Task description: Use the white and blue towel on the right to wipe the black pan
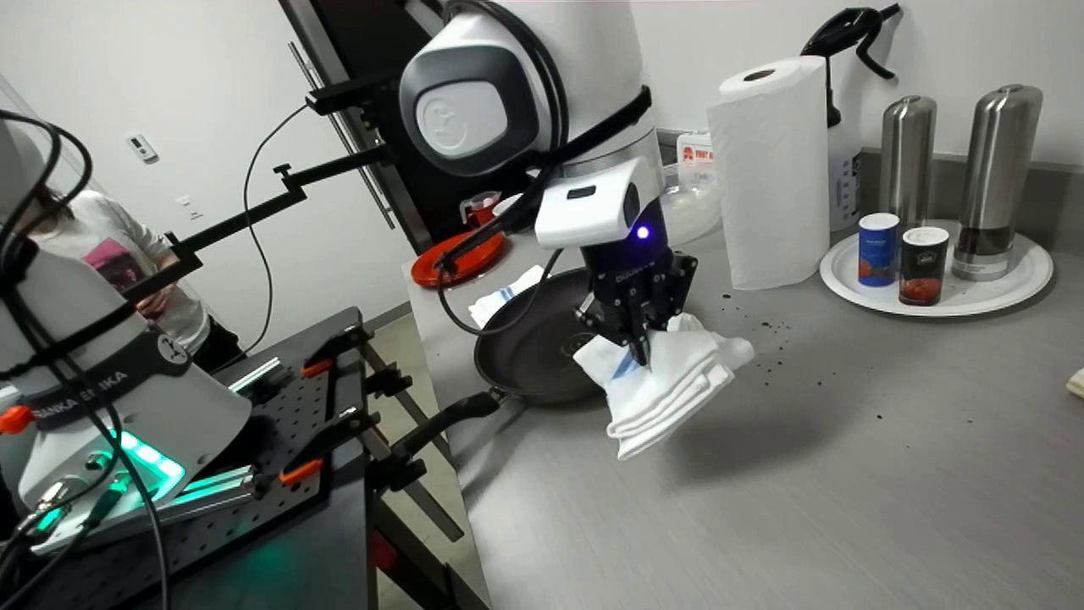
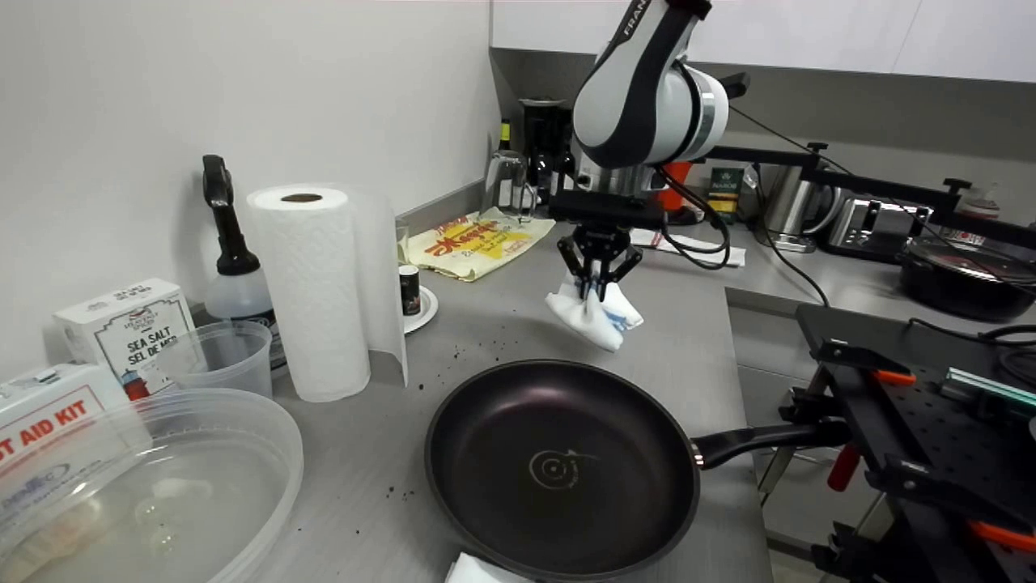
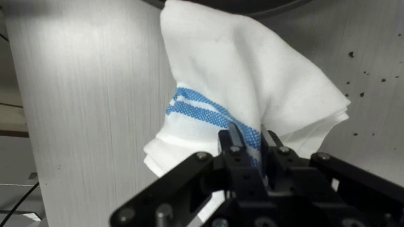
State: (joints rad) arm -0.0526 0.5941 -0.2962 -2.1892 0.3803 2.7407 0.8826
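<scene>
The Robotiq gripper (image 3: 247,128) clamps the blue-striped towel (image 1: 669,383) above the counter (image 1: 804,525); the frying pan (image 2: 558,453) sits near its robot-side edge.

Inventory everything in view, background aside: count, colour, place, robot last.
pan: 1, black, on counter
towel: 1, white-blue, above counter
second towel: 1, white-blue, beside pan
paper roll: 1, white, on counter
spray bottle: 1, black-topped, beside paper roll
plate: 1, white, on counter
mills: 2, silver, on plate
canisters: 2, blue, black, on plate
boxes: 2, white, near spray bottle
plastic tubs: 2, clear, near boxes
specks: several, dark, on counter
gripper: 1, black, shut on towel
arm: 1, white, over counter
</scene>
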